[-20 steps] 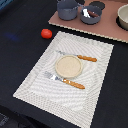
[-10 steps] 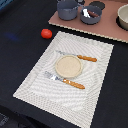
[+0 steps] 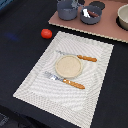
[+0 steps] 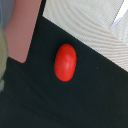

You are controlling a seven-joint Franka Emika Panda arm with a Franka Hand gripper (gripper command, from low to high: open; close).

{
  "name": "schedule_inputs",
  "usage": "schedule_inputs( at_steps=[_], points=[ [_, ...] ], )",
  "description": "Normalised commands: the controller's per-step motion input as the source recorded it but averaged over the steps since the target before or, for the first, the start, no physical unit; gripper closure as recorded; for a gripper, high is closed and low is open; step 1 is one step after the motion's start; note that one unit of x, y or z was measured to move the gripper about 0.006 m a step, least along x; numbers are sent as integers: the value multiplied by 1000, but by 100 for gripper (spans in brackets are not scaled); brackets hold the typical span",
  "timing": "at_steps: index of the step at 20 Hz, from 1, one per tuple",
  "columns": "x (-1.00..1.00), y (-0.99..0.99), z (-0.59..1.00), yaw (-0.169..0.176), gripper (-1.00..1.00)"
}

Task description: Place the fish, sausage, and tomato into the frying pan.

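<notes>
Nothing on table shifted versus earlier exterior frames: tomato (image 3: 46, 33) same spot on dark cloth, just off placemat (image 3: 30, 90) corner toward exterior view's left; frying pan (image 3: 91, 14) on pink board (image 3: 107, 30) beside grey pot (image 3: 66, 9), white fish (image 3: 87, 13) apparently already inside; sausage not made out

Gripper not in either view, finger state cannot tell

Wrist view: tomato (image 4: 65, 61) near centre, so judged almost straight below wrist; looks oval there, long axis roughly upright in frame, likely lens distortion

Key relation: pan well apart from tomato, toward exterior view's right and farther back
</notes>
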Motion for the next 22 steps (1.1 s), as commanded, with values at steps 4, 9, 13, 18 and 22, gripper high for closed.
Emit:
schedule_inputs(
  at_steps=[4, 9, 13, 18, 22],
  points=[
    [-657, -445, -426, -63, -100],
    [-706, -411, -481, -60, -100],
    [-783, -338, -574, -50, -100],
    [-838, -250, -569, -45, -100],
    [-896, -136, -471, -42, -100]
  ],
)
